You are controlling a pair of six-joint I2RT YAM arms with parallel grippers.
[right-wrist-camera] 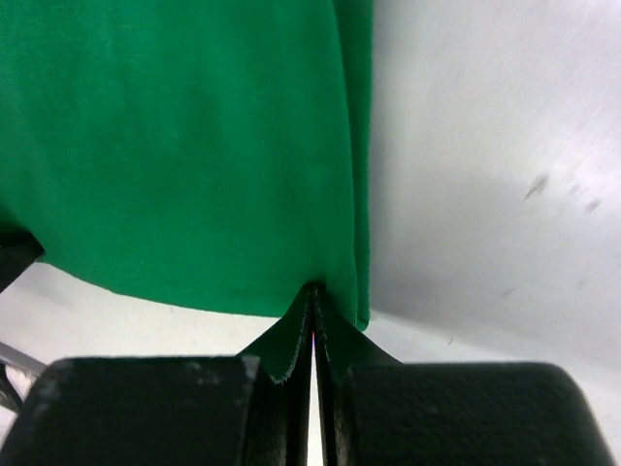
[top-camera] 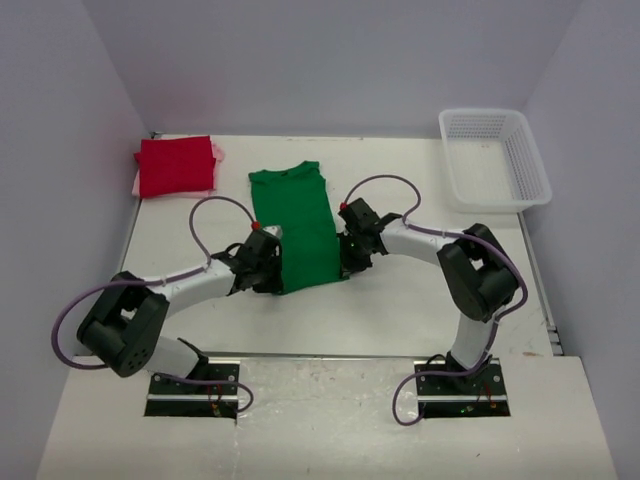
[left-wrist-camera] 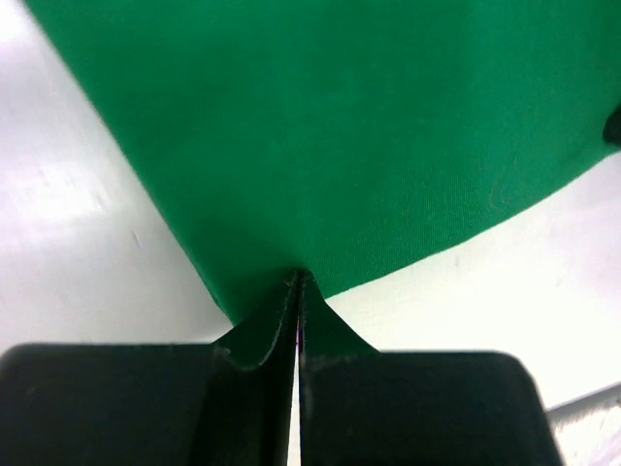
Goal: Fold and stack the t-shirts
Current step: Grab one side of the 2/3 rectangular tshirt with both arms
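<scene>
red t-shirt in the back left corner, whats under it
A pale pink cloth peeks out from under the red t-shirt at its left and right edges; the rest of it is covered.

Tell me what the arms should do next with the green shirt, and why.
Probably pull both corners toward the front of the table, sliding the green shirt nearer while it stays flat, then let go. The left gripper and right gripper are each shut on a near hem corner, and the shirt lies flat as a narrow strip with sleeves tucked in.
</scene>
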